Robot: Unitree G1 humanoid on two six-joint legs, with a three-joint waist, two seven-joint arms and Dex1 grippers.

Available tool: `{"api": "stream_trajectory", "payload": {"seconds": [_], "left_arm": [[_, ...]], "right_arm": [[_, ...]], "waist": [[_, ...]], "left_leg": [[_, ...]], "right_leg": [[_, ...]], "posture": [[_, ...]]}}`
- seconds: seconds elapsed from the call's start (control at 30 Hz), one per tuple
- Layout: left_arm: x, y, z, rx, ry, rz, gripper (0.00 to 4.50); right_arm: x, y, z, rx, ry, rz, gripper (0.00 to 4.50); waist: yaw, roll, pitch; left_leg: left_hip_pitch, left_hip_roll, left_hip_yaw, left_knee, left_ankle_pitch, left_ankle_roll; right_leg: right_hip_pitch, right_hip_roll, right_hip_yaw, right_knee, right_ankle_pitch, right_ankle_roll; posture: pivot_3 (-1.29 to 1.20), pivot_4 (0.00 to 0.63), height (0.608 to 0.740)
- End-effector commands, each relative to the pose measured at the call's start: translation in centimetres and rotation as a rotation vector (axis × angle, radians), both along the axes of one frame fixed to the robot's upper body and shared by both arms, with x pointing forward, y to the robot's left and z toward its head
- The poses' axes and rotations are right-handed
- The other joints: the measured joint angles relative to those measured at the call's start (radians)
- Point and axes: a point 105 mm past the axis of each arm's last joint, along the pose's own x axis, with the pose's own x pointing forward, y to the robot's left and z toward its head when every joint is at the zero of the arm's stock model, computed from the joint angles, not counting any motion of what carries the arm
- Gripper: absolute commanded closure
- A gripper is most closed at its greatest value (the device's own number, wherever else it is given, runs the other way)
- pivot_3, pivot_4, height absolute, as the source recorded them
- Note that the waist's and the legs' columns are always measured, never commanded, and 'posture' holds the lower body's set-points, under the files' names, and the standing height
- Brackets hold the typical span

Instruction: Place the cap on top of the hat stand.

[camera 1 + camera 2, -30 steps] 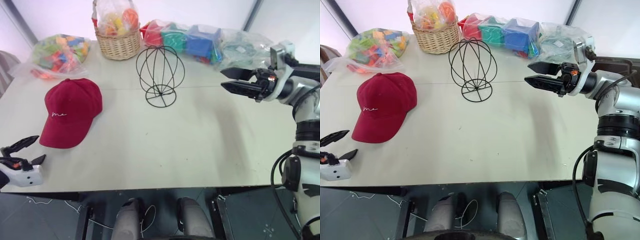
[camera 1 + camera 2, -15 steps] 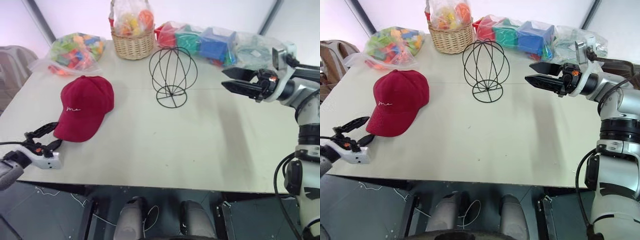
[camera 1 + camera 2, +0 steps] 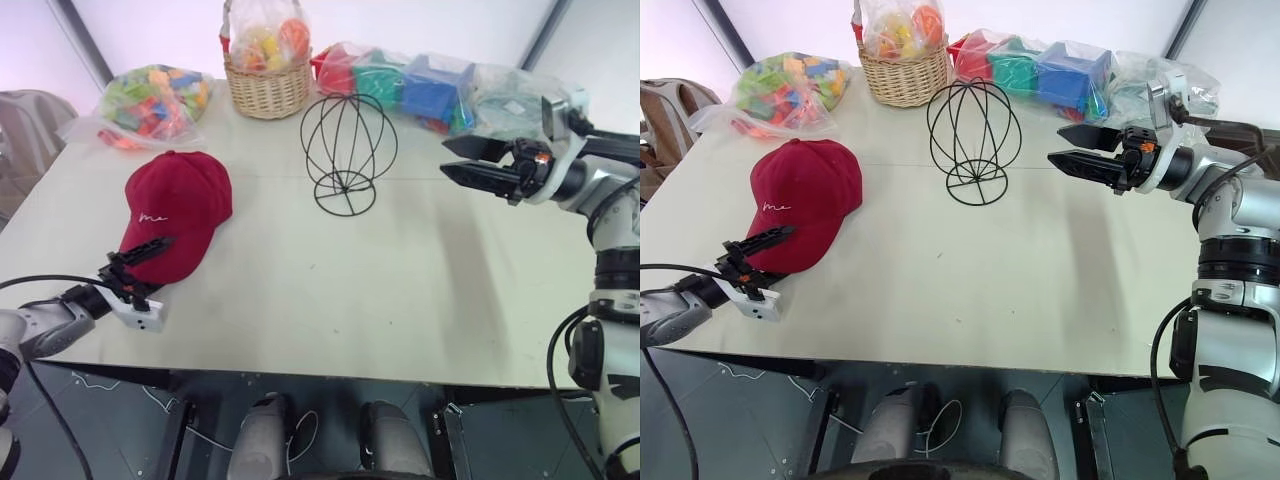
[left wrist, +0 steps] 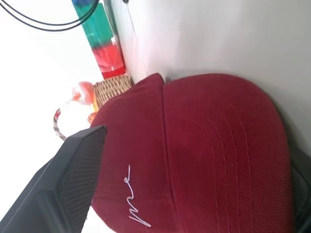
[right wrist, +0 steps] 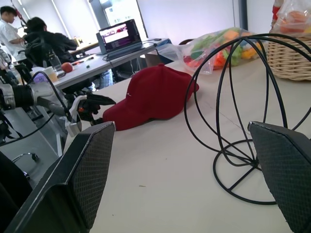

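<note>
Left gripper, its two black fingers spread wide, sits low at the near left edge of the table, aimed forward at the brim end of the cap. That wide spread suits the target: the brim is broad and flat, and one finger is already over it while the other is under, though neither touches the fabric yet as far as I can tell. In the left wrist view the cap lies just ahead of the fingers, brim between them and the white "me" stitching facing the camera. It rests crown-up on the table, well apart from the stand, which is upright near the table's middle, toward the far side, its wire globe bare. Right gripper hangs level to the stand's right, fingers apart and pointing at the globe without contact; I judge it is placed there to steady the light frame, or to help seat the cap when it arrives. A basket and bags of toys line the far edge, close behind the stand, so a carry over the open tabletop looks safest.
</note>
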Motion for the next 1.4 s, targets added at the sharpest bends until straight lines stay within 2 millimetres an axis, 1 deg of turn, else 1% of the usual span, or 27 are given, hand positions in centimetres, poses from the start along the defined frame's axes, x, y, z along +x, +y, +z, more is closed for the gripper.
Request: {"api": "stream_trajectory", "payload": {"seconds": [0.03, 0.13, 0.2, 0.27, 0.3, 0.37, 0.43, 0.5, 0.6, 0.77, 0.97, 1.0, 1.07, 1.1, 1.2, 1.23, 1.3, 1.33, 1.4], "left_arm": [[-0.1, -0.2, -0.8, -0.008, 0.036, 0.002, 0.01], [-0.4, 0.7, -1.0, 0.003, 0.046, 0.026, 0.01], [-0.9, 1.3, -1.2, 0.011, 0.054, 0.040, 0.01], [-1.1, 1.6, -1.3, 0.015, 0.057, 0.048, 0.01], [-1.1, 1.8, -1.2, 0.016, 0.058, 0.056, 0.01], [-1.1, 2.2, -1.2, 0.018, 0.058, 0.071, 0.01], [-1.1, 2.6, -1.1, 0.016, 0.057, 0.092, 0.01], [-1.0, 3.1, -1.0, 0.016, 0.058, 0.113, 0.01], [-0.9, 3.8, -1.1, 0.005, 0.065, 0.159, 0.01], [-1.0, 4.7, -1.7, -0.005, 0.089, 0.215, 0.01], [-0.9, 5.2, -1.9, -0.003, 0.093, 0.242, 0.01], [-0.7, 5.1, -1.9, -0.004, 0.091, 0.243, 0.26], [-0.4, 4.9, -1.8, -0.012, 0.085, 0.243, 0.90], [-0.3, 4.8, -1.7, -0.015, 0.081, 0.238, 1.46], [0.0, 4.4, -1.6, -0.019, 0.075, 0.223, 2.80], [0.1, 4.2, -1.6, -0.022, 0.071, 0.217, 3.43], [0.3, 3.9, -1.5, -0.028, 0.064, 0.207, 4.38], [0.3, 3.8, -1.4, -0.029, 0.059, 0.202, 4.47], [0.6, 3.5, -1.1, -0.039, 0.033, 0.193, 4.47]], "right_arm": [[-0.6, 0.1, 1.7, 0.007, -0.065, 0.020, 0.00], [-1.0, 0.0, 1.6, 0.005, -0.055, 0.031, 0.00], [-1.7, -0.1, 1.4, -0.003, -0.033, 0.061, 0.00], [-2.7, 0.0, 1.2, -0.021, -0.016, 0.104, 0.00], [-3.5, 0.3, 1.1, -0.035, -0.001, 0.142, 0.00], [-4.7, 0.6, 0.6, -0.086, 0.023, 0.193, 0.00], [-5.7, 0.9, 0.3, -0.121, 0.044, 0.229, 0.00], [-6.3, 1.1, 0.2, -0.155, 0.047, 0.241, 0.00], [-6.5, 1.3, 0.1, -0.196, 0.032, 0.227, 0.00], [-6.1, 1.5, -1.0, -0.277, 0.006, 0.186, 0.00], [-5.7, 1.6, -0.7, -0.284, -0.017, 0.165, 0.00], [-5.6, 1.7, -0.7, -0.283, -0.020, 0.164, 0.00], [-5.5, 1.8, -0.6, -0.281, -0.023, 0.164, 0.00], [-5.5, 1.9, -0.6, -0.280, -0.025, 0.163, 0.00], [-5.4, 2.0, -0.5, -0.280, -0.029, 0.161, 0.00], [-5.4, 2.0, -0.5, -0.279, -0.030, 0.160, 0.00], [-5.3, 2.0, -0.5, -0.278, -0.031, 0.159, 0.00], [-5.3, 2.1, -0.5, -0.277, -0.032, 0.159, 0.00], [-5.2, 2.1, -0.5, -0.276, -0.034, 0.157, 0.00]], "waist": [[0.001, 0.000, 0.000], [0.000, 0.000, 0.000], [-0.002, 0.000, 0.000], [-0.004, 0.000, 0.000], [-0.004, 0.000, 0.000], [-0.009, 0.000, 0.000], [-0.021, 0.000, 0.000], [-0.028, 0.000, 0.000], [-0.033, 0.000, 0.000], [-0.034, 0.000, 0.000], [-0.039, 0.000, 0.000], [-0.040, 0.000, 0.000], [-0.046, 0.000, 0.000], [-0.047, 0.000, 0.000], [-0.049, 0.000, 0.000], [-0.048, 0.000, 0.000], [-0.047, 0.000, 0.000], [-0.046, 0.000, 0.000], [-0.047, -0.001, 0.000]], "left_leg": [[0.000, 0.000, 0.000, 0.000, 0.000, 0.000], [0.000, 0.000, 0.000, 0.000, 0.000, 0.000], [0.000, 0.000, 0.000, 0.000, 0.000, 0.000], [0.000, 0.000, 0.000, 0.000, 0.000, 0.000], [0.000, 0.000, 0.000, 0.000, 0.000, 0.000], [0.000, 0.000, 0.000, 0.000, 0.000, 0.000], [0.001, 0.001, 0.000, 0.000, 0.000, 0.001], [0.001, 0.001, -0.001, 0.000, 0.000, 0.001], [0.002, 0.001, -0.001, 0.000, 0.000, 0.001], [0.002, 0.001, -0.002, 0.000, 0.000, 0.001], [0.002, 0.001, -0.001, 0.000, 0.000, 0.001], [0.002, 0.001, -0.002, 0.000, 0.000, 0.001], [0.002, 0.001, -0.002, 0.000, 0.000, 0.001], [0.002, 0.001, -0.002, 0.000, 0.000, 0.001], [0.002, 0.001, -0.002, 0.000, 0.000, 0.001], [0.002, 0.001, -0.002, 0.000, 0.000, 0.001], [0.002, 0.001, -0.002, 0.000, 0.000, 0.001], [0.002, 0.001, -0.002, 0.000, 0.000, 0.001], [0.001, 0.001, -0.002, 0.000, 0.000, 0.001]], "right_leg": [[0.000, 0.000, 0.000, 0.000, 0.000, 0.000], [0.000, 0.000, 0.000, 0.000, 0.000, 0.000], [0.000, 0.000, 0.000, 0.000, 0.000, 0.000], [0.000, 0.000, 0.000, 0.000, 0.000, 0.000], [0.000, 0.000, 0.000, 0.000, 0.000, 0.000], [-0.001, 0.000, 0.000, 0.000, 0.000, 0.000], [0.000, 0.000, 0.000, 0.001, 0.000, 0.000], [0.000, 0.000, 0.000, 0.001, 0.000, 0.000], [0.000, 0.001, 0.000, 0.002, 0.000, 0.000], [0.000, 0.001, 0.000, 0.003, 0.000, 0.000], [-0.001, 0.001, 0.000, 0.003, 0.000, 0.000], [-0.001, 0.001, 0.000, 0.003, 0.000, 0.000], [-0.001, 0.001, 0.000, 0.003, 0.000, 0.000], [-0.001, 0.001, 0.000, 0.003, 0.000, 0.000], [-0.001, 0.001, 0.000, 0.003, 0.000, 0.000], [-0.001, 0.001, 0.000, 0.003, 0.000, 0.000], [-0.001, 0.001, 0.000, 0.003, 0.000, 0.000], [0.000, 0.001, 0.000, 0.003, 0.000, 0.000], [0.000, 0.001, 0.000, 0.003, 0.000, 0.000]], "posture": [[0.00, 0.150, 0.740], [0.00, 0.150, 0.740], [0.00, 0.150, 0.740], [0.00, 0.150, 0.740], [0.00, 0.150, 0.740], [0.00, 0.150, 0.740], [0.00, 0.150, 0.740], [0.00, 0.150, 0.740], [0.00, 0.150, 0.740], [0.00, 0.150, 0.740], [0.00, 0.150, 0.740], [0.00, 0.150, 0.740], [0.00, 0.150, 0.740], [0.00, 0.150, 0.740], [0.00, 0.150, 0.740], [0.00, 0.150, 0.740], [0.00, 0.150, 0.740], [0.00, 0.150, 0.740], [0.00, 0.150, 0.740]]}}
